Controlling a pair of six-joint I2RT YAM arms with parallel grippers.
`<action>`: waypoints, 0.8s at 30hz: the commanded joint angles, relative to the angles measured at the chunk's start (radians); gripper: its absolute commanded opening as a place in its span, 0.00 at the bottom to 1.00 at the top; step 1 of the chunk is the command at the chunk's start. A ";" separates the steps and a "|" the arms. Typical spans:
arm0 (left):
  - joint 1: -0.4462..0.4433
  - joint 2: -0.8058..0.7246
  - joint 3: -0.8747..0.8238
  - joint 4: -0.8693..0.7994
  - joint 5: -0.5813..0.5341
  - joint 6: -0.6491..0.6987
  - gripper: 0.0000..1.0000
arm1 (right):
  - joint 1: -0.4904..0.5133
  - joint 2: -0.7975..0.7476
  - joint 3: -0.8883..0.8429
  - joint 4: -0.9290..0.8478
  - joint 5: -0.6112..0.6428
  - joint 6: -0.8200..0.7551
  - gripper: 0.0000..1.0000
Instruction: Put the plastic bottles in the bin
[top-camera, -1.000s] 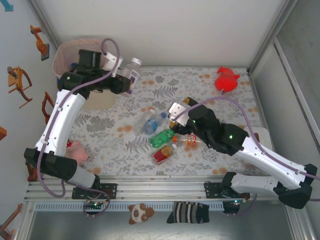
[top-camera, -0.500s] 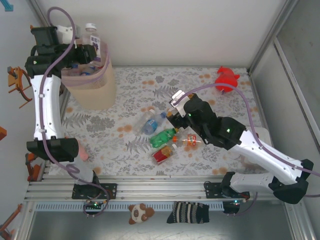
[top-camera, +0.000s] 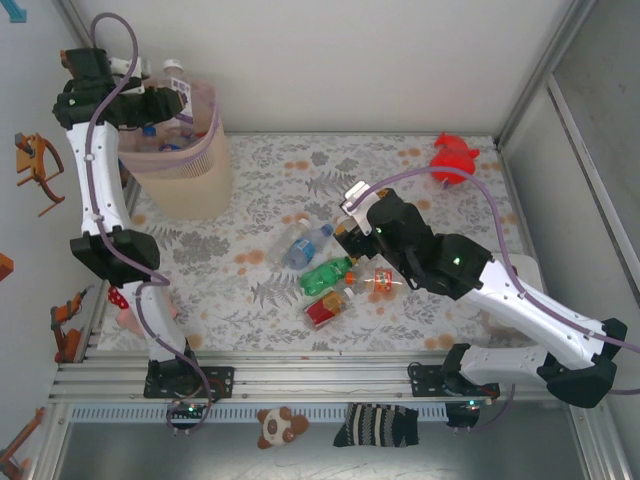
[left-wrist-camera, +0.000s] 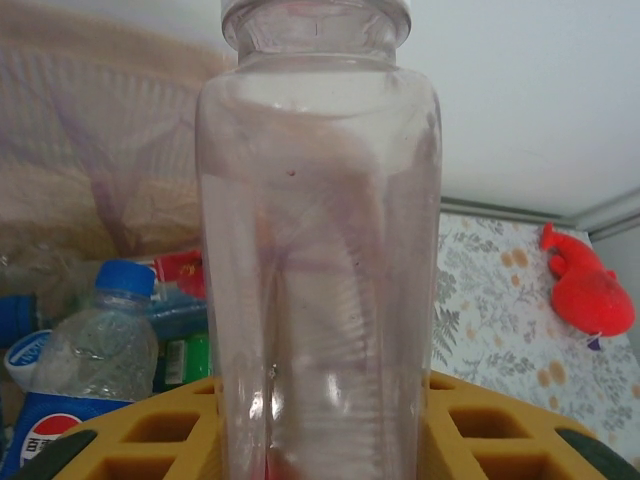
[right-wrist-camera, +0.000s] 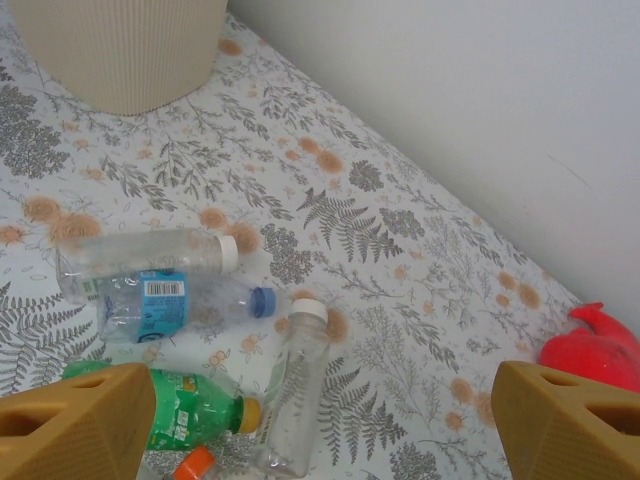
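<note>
- Over the far left corner of the tabletop (top-camera: 420, 150), seen from above, the left pincer (top-camera: 160, 103) is clenching a clear bottle (top-camera: 180, 88) above the mouth of the bin (top-camera: 190, 190). The right pincer (top-camera: 345, 243) is hanging released over the loose bottles lying mid-tabletop, a green bottle (top-camera: 325, 275) among them. A red plush toy (top-camera: 452, 160) is sitting near the far right corner.
- Through the left wrist camera, the clear bottle is standing upright between the yellow fingers (left-wrist-camera: 480, 435), and a blue-capped bottle (left-wrist-camera: 95, 345) is lying inside the bin.
- Through the right wrist camera, the right fingers (right-wrist-camera: 70, 420) are standing wide apart, grasping nothing. Below them a blue-labelled bottle (right-wrist-camera: 170, 303) is lying against an unlabelled bottle (right-wrist-camera: 150, 250).
</note>
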 joint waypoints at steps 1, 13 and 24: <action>0.004 0.021 -0.001 -0.045 0.070 0.006 0.35 | 0.006 -0.010 0.020 -0.012 0.021 0.027 0.86; 0.006 0.153 -0.033 -0.131 0.160 0.064 0.35 | 0.005 -0.013 0.013 -0.022 0.019 0.039 0.86; 0.006 0.248 -0.070 -0.157 0.132 0.084 0.38 | 0.006 -0.010 0.009 -0.024 0.020 0.039 0.86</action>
